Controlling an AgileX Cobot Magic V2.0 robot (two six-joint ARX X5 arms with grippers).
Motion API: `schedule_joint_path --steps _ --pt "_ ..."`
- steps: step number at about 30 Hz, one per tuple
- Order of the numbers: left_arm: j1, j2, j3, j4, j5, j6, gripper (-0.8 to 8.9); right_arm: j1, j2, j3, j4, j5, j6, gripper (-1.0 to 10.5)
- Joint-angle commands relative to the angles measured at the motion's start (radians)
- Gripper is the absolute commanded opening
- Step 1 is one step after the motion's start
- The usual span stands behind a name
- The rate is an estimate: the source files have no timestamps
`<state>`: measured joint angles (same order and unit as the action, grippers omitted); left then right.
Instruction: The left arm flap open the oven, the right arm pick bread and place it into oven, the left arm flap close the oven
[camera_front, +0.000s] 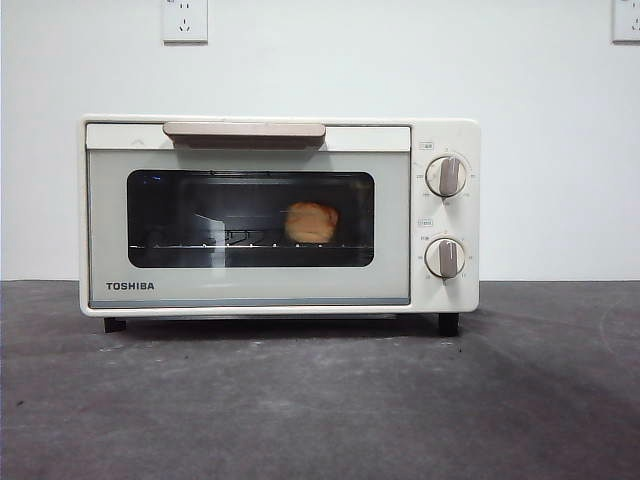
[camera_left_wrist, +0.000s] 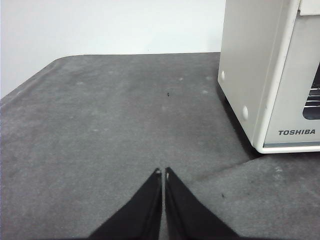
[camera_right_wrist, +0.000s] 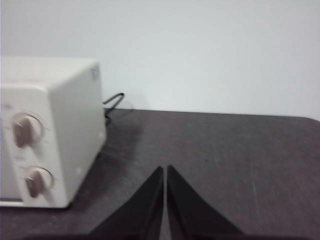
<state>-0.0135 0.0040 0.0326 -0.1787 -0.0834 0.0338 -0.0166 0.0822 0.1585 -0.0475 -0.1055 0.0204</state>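
Bread (camera_front: 311, 222) inside oven (camera_front: 250, 290), on rack right of centre, seen through glass; door closed. My left gripper (camera_left_wrist: 162, 172) over bare table (camera_left_wrist: 110, 115) left of oven, jaws pressed together, empty. My right gripper (camera_right_wrist: 164, 168) right of oven, jaws together, empty.

Dark grey table (camera_front: 320, 400), white wall (camera_front: 400, 60), two wall sockets (camera_front: 185, 20) up high

The cream TOSHIBA oven (camera_front: 279, 215) stands upright, door shut; the golden bread (camera_front: 311, 222) (lumpy, rounded) rests on its rack, at 3 o'clock of the window's centre.
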Motion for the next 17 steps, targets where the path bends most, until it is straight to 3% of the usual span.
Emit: schedule_joint_path --steps 1,9,17 --pt "0.002 -0.001 -0.021 -0.006 -0.003 0.0 0.2 -0.012 -0.031 -0.039 0.012 0.002 -0.013 0.1" --pt "0.002 -0.001 -0.021 -0.006 -0.003 0.0 0.2 -0.011 -0.079 -0.146 0.024 0.0 0.006 0.1" --pt "0.002 -0.001 -0.021 -0.006 -0.003 0.0 0.2 0.009 -0.079 -0.15 -0.077 0.001 0.001 0.1"
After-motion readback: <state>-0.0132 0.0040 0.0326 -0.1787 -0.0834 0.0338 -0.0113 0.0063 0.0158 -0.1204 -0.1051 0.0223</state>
